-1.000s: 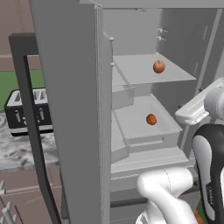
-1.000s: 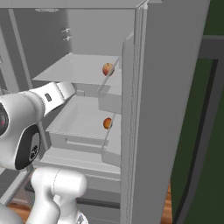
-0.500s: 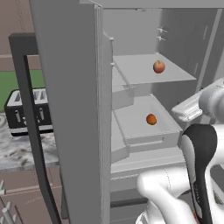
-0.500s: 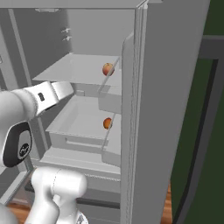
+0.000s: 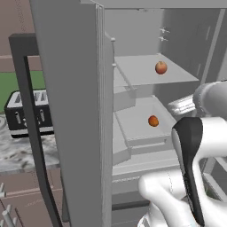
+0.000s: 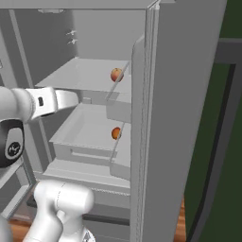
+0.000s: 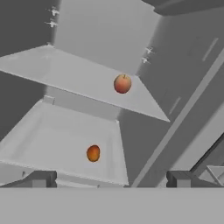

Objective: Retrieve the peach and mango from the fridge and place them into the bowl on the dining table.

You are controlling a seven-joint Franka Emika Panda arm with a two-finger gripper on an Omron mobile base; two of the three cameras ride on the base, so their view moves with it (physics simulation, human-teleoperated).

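The fridge (image 5: 75,88) (image 6: 184,94) stands with its doors open. A round reddish peach (image 5: 161,67) (image 6: 116,74) (image 7: 122,83) rests on the upper shelf. Below it, an orange oval mango (image 5: 153,121) (image 6: 116,133) (image 7: 93,153) lies in the pale drawer tray. My gripper (image 7: 111,179) (image 5: 179,106) (image 6: 73,98) is open and empty. It hovers at the fridge mouth, level between the two shelves, short of both fruits. The bowl and the dining table are out of view.
A black toaster (image 5: 26,113) stands on a marbled counter (image 5: 22,153) left of the fridge. The left door's dark handle (image 5: 33,133) juts out in front of it. The open right door (image 6: 189,142) walls off the right side. My own elbow (image 5: 190,159) rises close in front.
My elbow has swung a little to the left in the left base view. The hand has stayed nearly in place at the fridge mouth. Both fruits lie where they were.
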